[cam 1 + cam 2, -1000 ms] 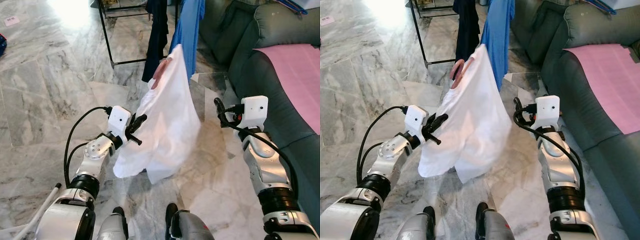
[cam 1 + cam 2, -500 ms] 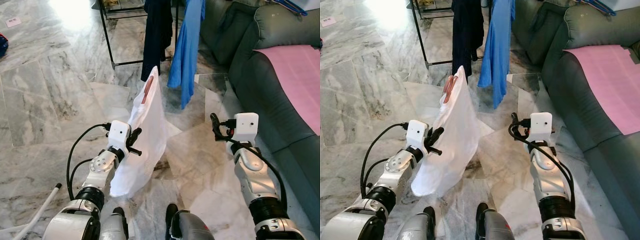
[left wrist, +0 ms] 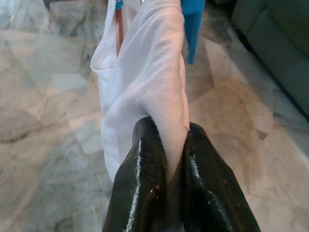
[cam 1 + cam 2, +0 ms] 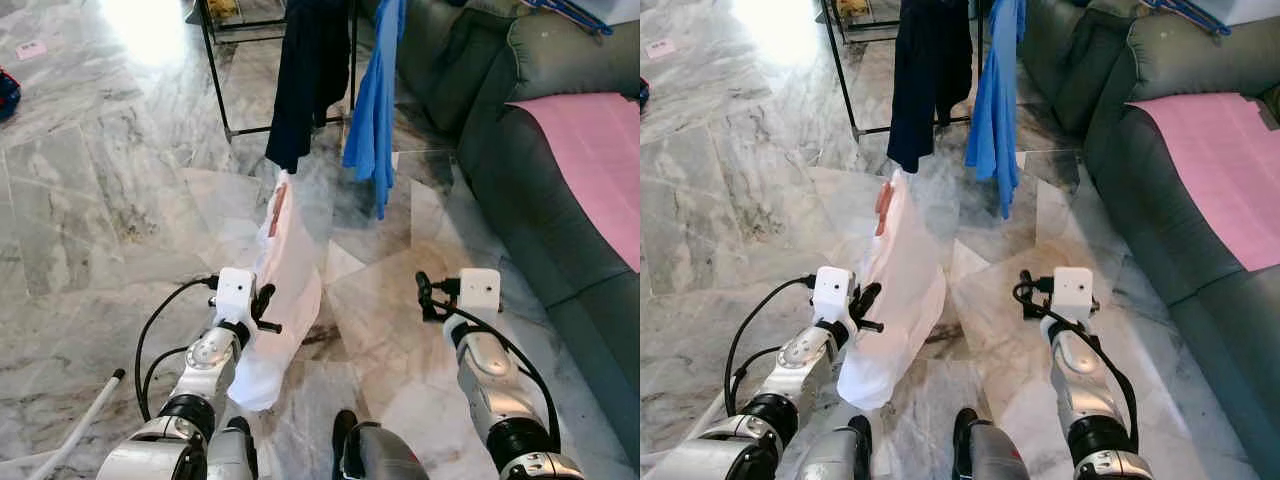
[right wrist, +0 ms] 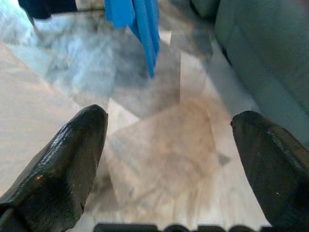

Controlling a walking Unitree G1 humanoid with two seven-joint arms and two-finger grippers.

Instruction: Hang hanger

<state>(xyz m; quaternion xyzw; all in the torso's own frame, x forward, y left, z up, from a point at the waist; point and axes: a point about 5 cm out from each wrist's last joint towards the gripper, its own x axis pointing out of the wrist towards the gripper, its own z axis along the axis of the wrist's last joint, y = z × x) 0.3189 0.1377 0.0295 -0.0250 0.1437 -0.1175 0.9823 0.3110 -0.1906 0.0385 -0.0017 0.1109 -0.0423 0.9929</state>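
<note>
Progress: the hanger [image 4: 277, 197] is not yet hung; it sits inside the collar of a white garment [image 4: 283, 290] that the left claw [image 4: 263, 301] carries, well short of the rack [image 4: 213, 70].
Done so far: judging by the grip, the garment with its hanger is picked up and held off the marble floor [image 4: 90, 190], its lower end drooping below the claw.
Left to do: bring the load forward to the rack, raise it to the rail, which lies above the edge of the eye views, and hook the hanger on beside the dark garment [image 4: 305, 75] and the blue garment [image 4: 377, 95].
Left claw state: pressed together, pinching a fold of the white cloth between its two black fingers [image 3: 140, 188]; it grips cloth, not the hanger itself.
Hanger relative to left claw: above and ahead of it, at the top of the garment, apart from the fingers; only a reddish-brown strip shows at the neck opening.
Right claw [image 4: 1025, 297] state: spread wide, holding nothing, well to the side of the garment, pointing toward the floor below the blue garment.
Rack relative to left claw: ahead, well apart.
Sofa [image 4: 540, 140]: beyond the right claw, on its outer side.
</note>
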